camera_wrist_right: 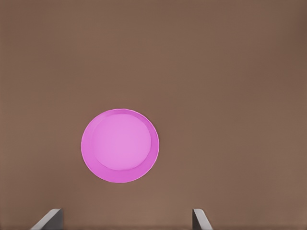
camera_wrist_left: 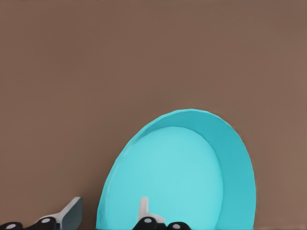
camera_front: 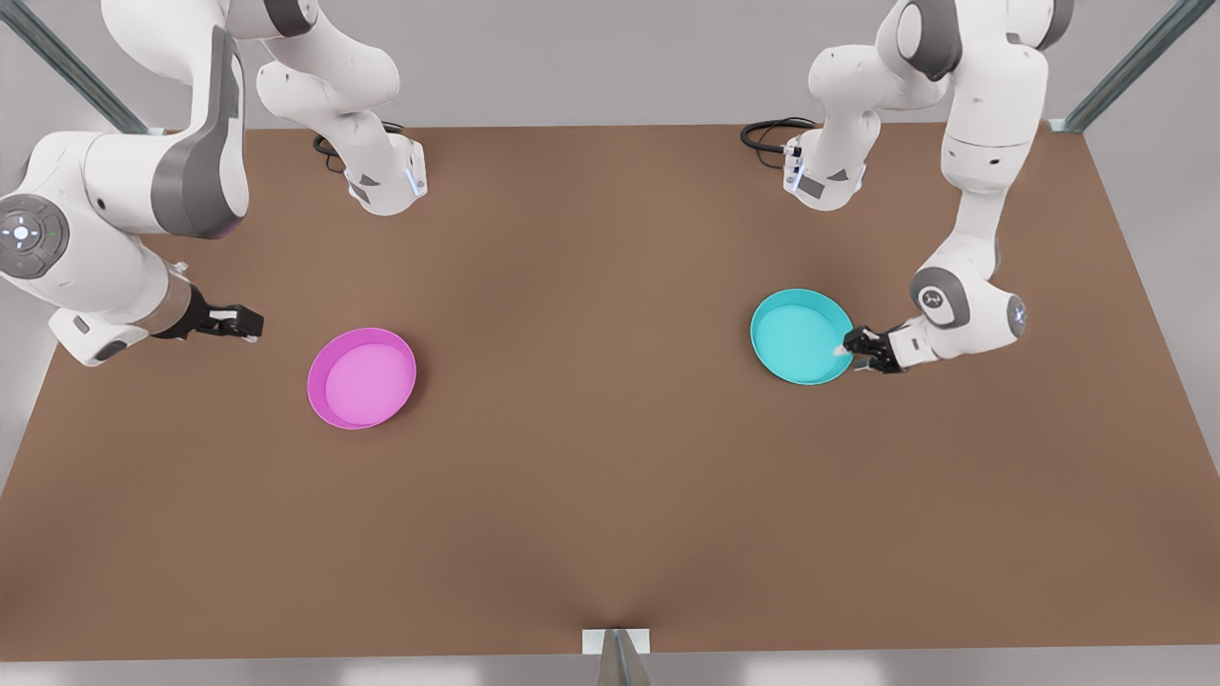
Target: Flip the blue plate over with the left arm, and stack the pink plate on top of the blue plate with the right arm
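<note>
Left gripper at the blue plate, fingers parted astride its near rim, not visibly clamped. Right gripper wide open, empty, pink plate near, apart.

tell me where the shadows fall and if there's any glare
Front view: soft dark shadow hugging the pink plate on its right, faint one by the blue plate; table evenly lit, no glare. Both wrist views: flat, even light, no highlights.
</note>
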Available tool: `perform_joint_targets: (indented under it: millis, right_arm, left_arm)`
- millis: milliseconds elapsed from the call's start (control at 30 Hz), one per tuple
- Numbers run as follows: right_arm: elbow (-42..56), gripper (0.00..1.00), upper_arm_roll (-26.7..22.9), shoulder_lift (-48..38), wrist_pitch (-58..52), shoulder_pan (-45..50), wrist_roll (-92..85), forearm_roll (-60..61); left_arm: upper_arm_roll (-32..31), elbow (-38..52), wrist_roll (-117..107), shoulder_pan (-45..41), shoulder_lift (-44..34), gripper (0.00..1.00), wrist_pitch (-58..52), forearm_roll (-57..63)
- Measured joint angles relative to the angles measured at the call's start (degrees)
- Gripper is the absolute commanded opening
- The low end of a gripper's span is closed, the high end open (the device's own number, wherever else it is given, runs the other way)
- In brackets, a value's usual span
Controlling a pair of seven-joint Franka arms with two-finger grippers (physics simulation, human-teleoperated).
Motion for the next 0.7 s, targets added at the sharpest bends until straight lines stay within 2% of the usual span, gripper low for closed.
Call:
perform_joint_targets:
  millis: [133, 233, 400, 433, 467, 500, 533, 700]
  right_arm:
    - [0.0, 1.0, 0.0, 0.0, 0.0, 0.1, -0.1, 0.0]
    - [0.0, 1.0, 0.0, 0.0, 0.0, 0.2, -0.1, 0.0]
    - [0.0, 1.0, 0.0, 0.1, 0.0, 0.2, -0.1, 0.0]
    - [0.0, 1.0, 0.0, 0.1, 0.0, 0.2, -0.2, 0.0]
    - [0.0, 1.0, 0.0, 0.1, 0.0, 0.2, -0.2, 0.0]
    - [0.0, 1.0, 0.0, 0.1, 0.0, 0.2, -0.2, 0.0]
    - [0.0, 1.0, 0.0, 0.1, 0.0, 0.2, -0.2, 0.0]
    - [0.0, 1.0, 0.0, 0.5, 0.0, 0.2, -0.2, 0.0]
  left_arm:
    - [0.0, -0.3, 1.8, -0.7, 0.2, 0.68, 1.8, 0.3]
    - [0.0, -0.3, 2.9, -0.7, 0.7, 0.56, 2.8, 0.6]
    - [0.0, -0.4, 4.4, -0.7, 1.9, 0.55, 3.4, 0.7]
    - [0.0, -0.4, 4.7, -0.7, 2.1, 0.47, 3.5, 0.8]
    - [0.0, -0.4, 4.9, -0.7, 2.1, 0.32, 3.3, 0.8]
    - [0.0, -0.3, 5.1, -0.7, 2.0, 0.25, 3.2, 0.8]
    - [0.0, -0.3, 5.3, -0.7, 1.9, 0.22, 3.0, 0.8]
    - [0.0, -0.3, 5.8, -0.7, 2.5, 0.21, 2.9, 0.9]
